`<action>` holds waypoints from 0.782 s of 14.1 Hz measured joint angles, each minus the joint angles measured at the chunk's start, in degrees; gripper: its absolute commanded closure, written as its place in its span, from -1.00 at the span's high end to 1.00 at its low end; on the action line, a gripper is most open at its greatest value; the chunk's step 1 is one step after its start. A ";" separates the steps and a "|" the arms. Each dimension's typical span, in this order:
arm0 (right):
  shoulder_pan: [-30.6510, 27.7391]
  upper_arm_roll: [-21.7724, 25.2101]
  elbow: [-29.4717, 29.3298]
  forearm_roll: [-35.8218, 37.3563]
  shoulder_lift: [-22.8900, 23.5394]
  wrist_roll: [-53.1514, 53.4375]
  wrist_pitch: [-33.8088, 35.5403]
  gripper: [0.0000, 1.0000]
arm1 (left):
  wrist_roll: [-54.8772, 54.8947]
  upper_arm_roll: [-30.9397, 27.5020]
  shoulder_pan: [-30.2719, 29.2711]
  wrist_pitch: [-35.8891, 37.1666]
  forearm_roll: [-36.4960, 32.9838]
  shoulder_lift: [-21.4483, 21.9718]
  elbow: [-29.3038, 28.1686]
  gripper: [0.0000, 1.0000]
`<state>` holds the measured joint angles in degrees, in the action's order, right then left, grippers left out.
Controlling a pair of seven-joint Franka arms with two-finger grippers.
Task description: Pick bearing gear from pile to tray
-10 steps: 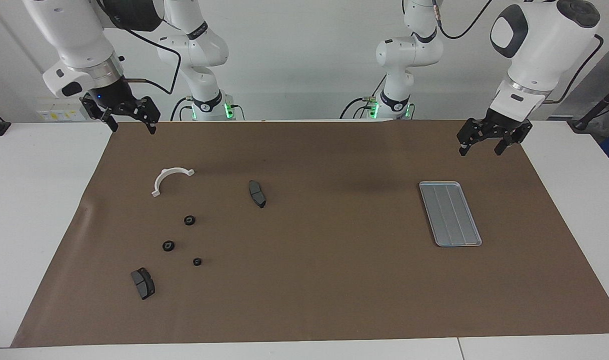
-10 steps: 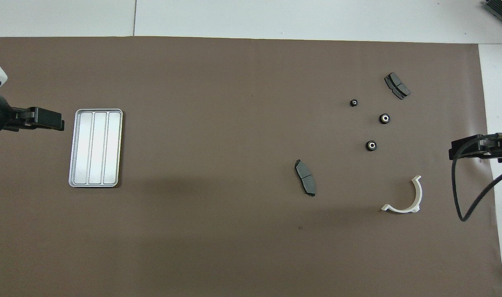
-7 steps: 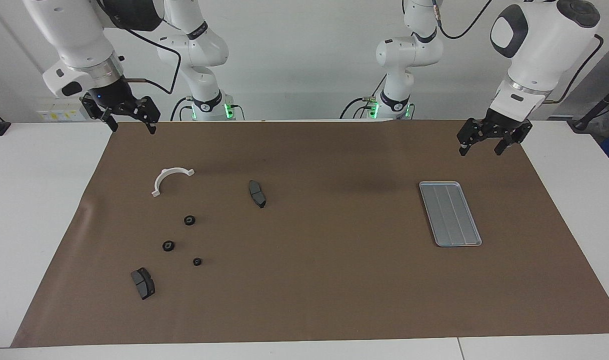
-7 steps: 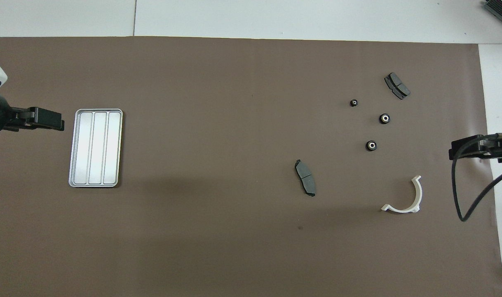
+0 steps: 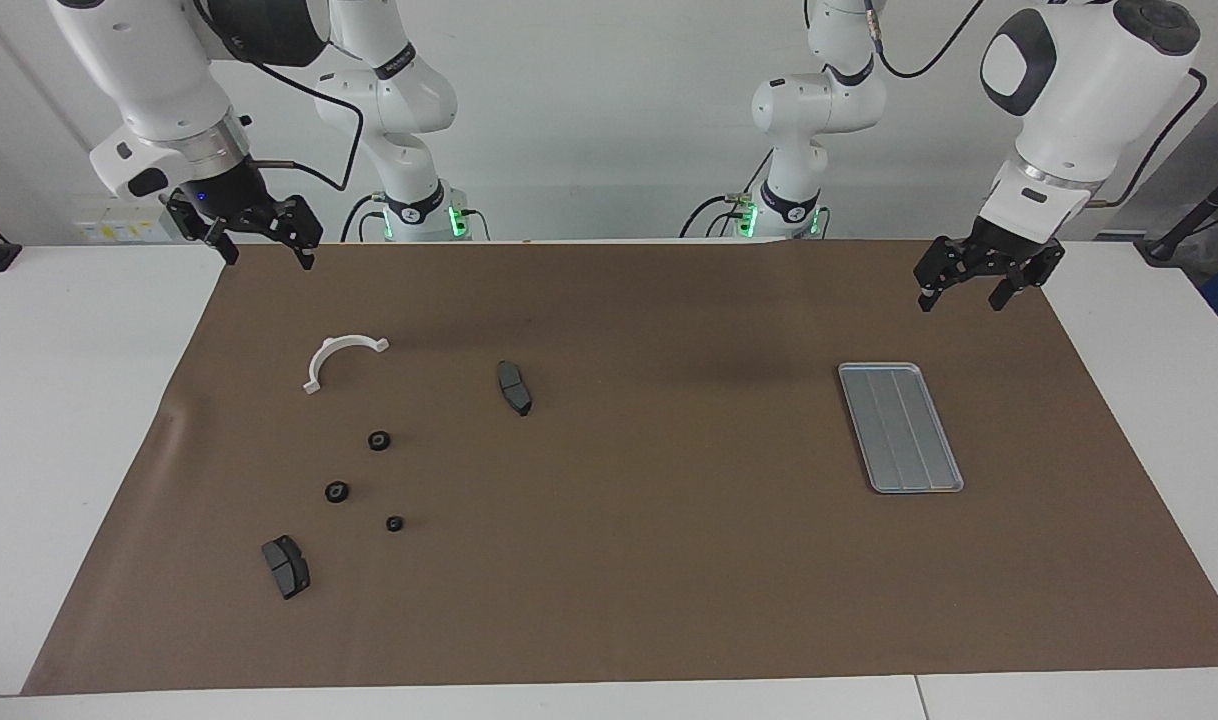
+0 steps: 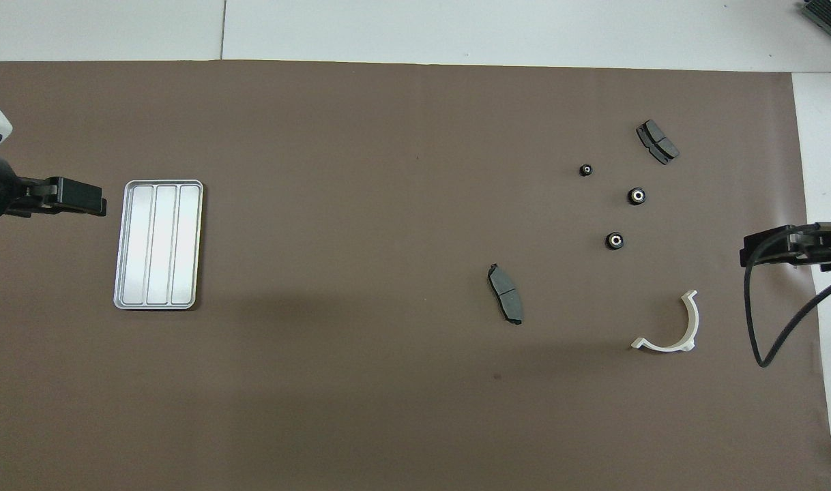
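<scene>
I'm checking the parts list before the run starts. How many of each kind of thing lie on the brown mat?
Black rings: 3
Dark grey pads: 2
White half-ring bracket: 1
Metal tray: 1
Total: 7

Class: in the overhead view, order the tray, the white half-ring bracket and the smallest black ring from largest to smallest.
1. tray
2. white half-ring bracket
3. smallest black ring
All lie flat on the mat, so the order is clear.
</scene>
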<state>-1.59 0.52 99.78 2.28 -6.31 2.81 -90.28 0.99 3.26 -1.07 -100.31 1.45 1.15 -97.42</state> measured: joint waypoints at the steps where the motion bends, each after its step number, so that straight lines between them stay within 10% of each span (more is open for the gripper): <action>1: 0.01 -0.01 0.03 -0.08 -0.02 0.00 -0.23 1.00 | 0.00 0.00 0.00 0.00 0.00 0.00 0.00 1.00; 11: 0.40 -0.04 9.39 -0.73 4.05 -3.11 -19.07 1.00 | 0.02 0.00 0.00 0.00 0.00 0.00 0.00 1.00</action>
<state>-1.19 0.48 109.17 1.55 -2.26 -0.31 -109.35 1.01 3.26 -1.07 -100.31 1.45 1.15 -97.42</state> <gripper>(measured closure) 0.000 0.000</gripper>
